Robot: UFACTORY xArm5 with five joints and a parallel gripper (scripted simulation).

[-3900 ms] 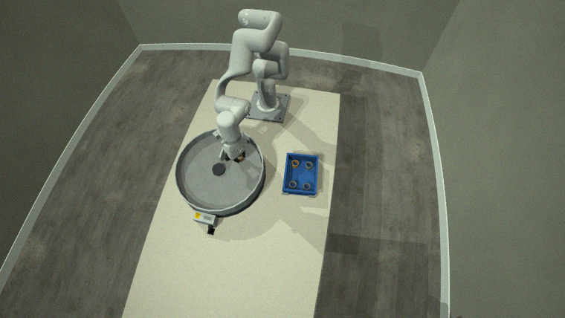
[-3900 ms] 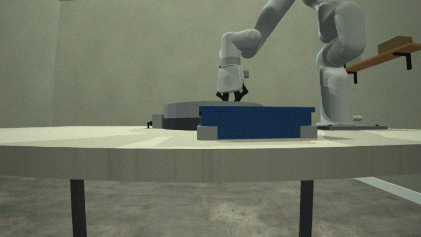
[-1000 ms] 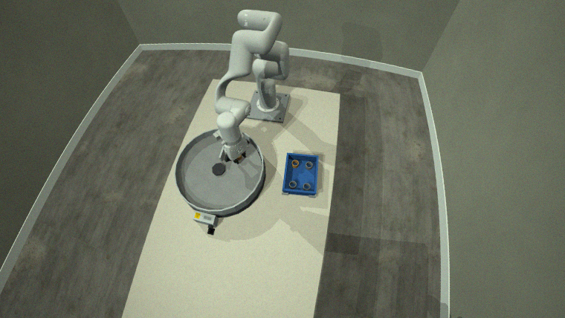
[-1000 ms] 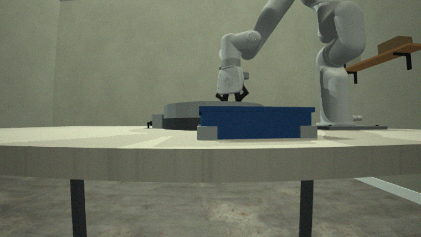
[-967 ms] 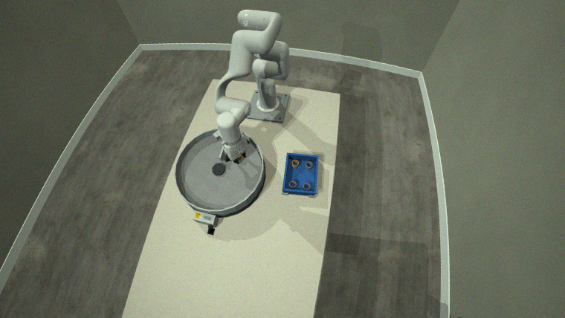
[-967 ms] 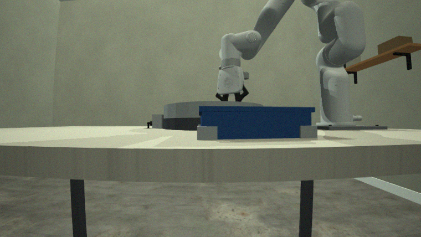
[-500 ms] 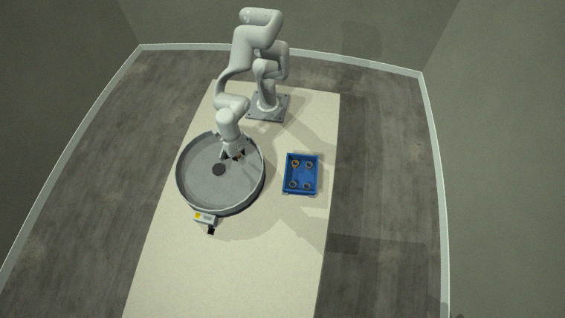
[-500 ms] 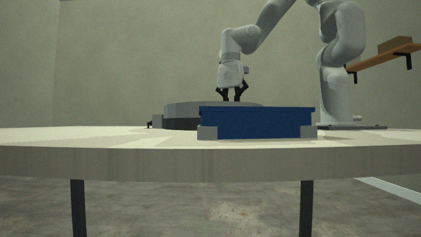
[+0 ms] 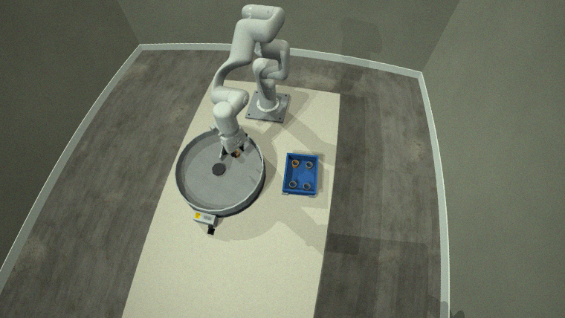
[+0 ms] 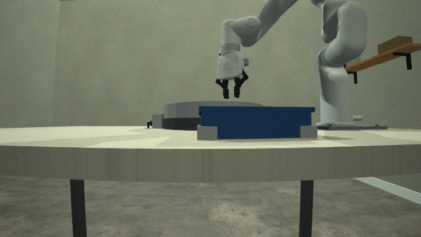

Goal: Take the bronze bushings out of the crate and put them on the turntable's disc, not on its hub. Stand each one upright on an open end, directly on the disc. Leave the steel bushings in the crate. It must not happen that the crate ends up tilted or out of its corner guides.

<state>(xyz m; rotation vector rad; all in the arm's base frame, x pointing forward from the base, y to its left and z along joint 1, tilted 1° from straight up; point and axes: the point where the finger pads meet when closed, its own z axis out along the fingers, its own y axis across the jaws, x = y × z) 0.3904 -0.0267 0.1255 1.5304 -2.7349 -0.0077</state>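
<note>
One bronze bushing [image 9: 237,153] is sitting on the turntable's disc [image 9: 205,189], off the dark hub [image 9: 218,169] and toward the arm's side of the rim, mostly hidden under the gripper [image 10: 231,94] in the top view. The exterior view is showing the fingers [image 10: 225,91] hanging well above the turntable, partly spread with bare gap between them, so they are carrying nothing. By my judgement the placing step for this piece is finishing, and the arm is heading for the second pick. The other bronze bushing [image 9: 294,163] is standing in the blue crate [image 9: 288,173] on the surface [image 9: 244,256], in the corner nearest the turntable and the arm. Its open end is facing up and its long axis is running vertically, so the next move is calling for a straight-down reach, avoiding the steel bushing [image 9: 308,165] beside it. Whether the placed one is standing upright I cannot tell.
</note>
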